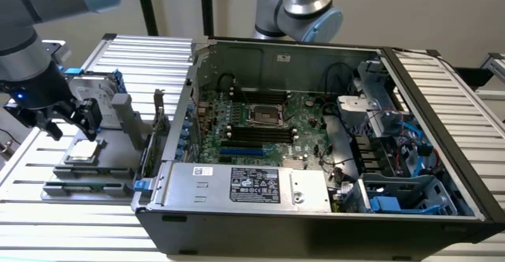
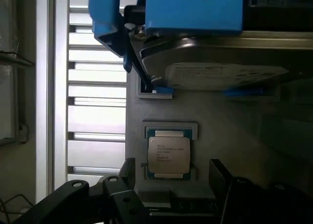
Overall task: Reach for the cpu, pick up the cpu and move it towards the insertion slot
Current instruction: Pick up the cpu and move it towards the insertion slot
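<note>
1. Silver-topped cpu (image 1: 83, 151) lies flat in its recess on the grey holder tray (image 1: 115, 160), at the exterior view's left, outside the computer case (image 1: 316, 226).
2. My gripper (image 1: 70, 126) hangs just above it, jaws spread wide, holding nothing.
3. Hard drive with blue rails (image 1: 93, 87) stands near the cpu on the same tray.
4. Insertion slot (image 1: 264, 115) sits on the green motherboard (image 1: 304, 105) inside the case, well apart.
</note>
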